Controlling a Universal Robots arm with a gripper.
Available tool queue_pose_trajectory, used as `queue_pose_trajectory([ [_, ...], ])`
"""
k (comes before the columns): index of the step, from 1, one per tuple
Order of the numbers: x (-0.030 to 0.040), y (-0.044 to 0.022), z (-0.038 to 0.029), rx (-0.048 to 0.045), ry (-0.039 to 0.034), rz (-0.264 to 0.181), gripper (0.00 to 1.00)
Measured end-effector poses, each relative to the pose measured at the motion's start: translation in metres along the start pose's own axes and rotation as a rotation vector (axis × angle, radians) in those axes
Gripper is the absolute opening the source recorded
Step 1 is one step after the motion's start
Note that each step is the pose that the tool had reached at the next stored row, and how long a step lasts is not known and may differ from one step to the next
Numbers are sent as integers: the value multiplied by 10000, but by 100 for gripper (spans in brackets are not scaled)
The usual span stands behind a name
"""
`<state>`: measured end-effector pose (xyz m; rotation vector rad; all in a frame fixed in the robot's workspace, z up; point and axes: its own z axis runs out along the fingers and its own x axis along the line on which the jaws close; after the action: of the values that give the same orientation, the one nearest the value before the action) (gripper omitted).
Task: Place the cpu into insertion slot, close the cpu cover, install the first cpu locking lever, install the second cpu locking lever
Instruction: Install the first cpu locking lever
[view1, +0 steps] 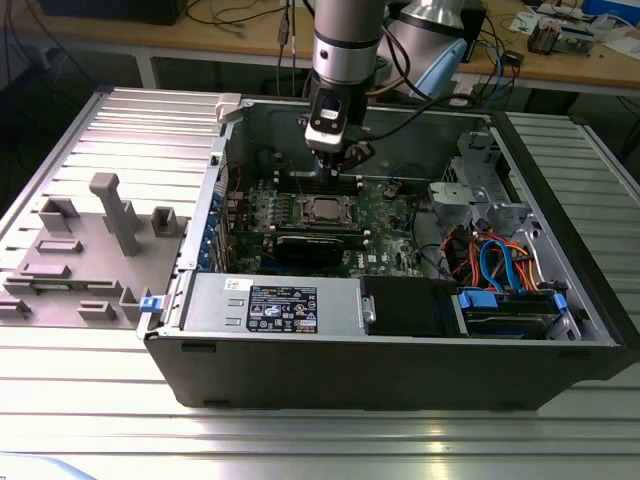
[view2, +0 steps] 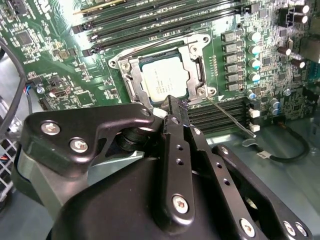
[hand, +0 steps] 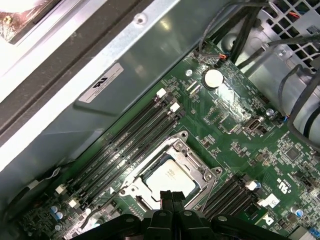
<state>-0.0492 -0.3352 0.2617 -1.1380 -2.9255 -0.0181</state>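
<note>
A: Position of the gripper (view1: 338, 165) in the exterior view?

B: It is seen inside the open computer case (view1: 400, 370), hung just toward twelve o'clock of the insertion slot (view1: 300, 213), in which the cpu (view1: 323, 209) is seated. A grey fixture (view1: 100, 240) is set at nine o'clock of the case.

A: And the second wrist view?

B: The fingertips (view2: 173, 106) are pressed together with nothing gripped, at the socket's edge; contact cannot be judged. The cpu (view2: 164, 76) is framed by the cpu cover (view2: 196, 70), laid flat over it. A thin locking lever (view2: 230, 116) is seen jutting from one corner across the memory slots (view2: 150, 20).

A: The first wrist view?

B: The closed tips (hand: 167, 196) are shown just beside the cpu (hand: 170, 176); the cover (hand: 198, 171) is down, and memory slots (hand: 125, 145) are ranged on two sides.
</note>
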Motion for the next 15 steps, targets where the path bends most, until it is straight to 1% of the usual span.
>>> queue_pose_trajectory([
  [5,4,-4,0,2,4,-382,11],
  [15,11,-10,0,3,4,-404,11],
])
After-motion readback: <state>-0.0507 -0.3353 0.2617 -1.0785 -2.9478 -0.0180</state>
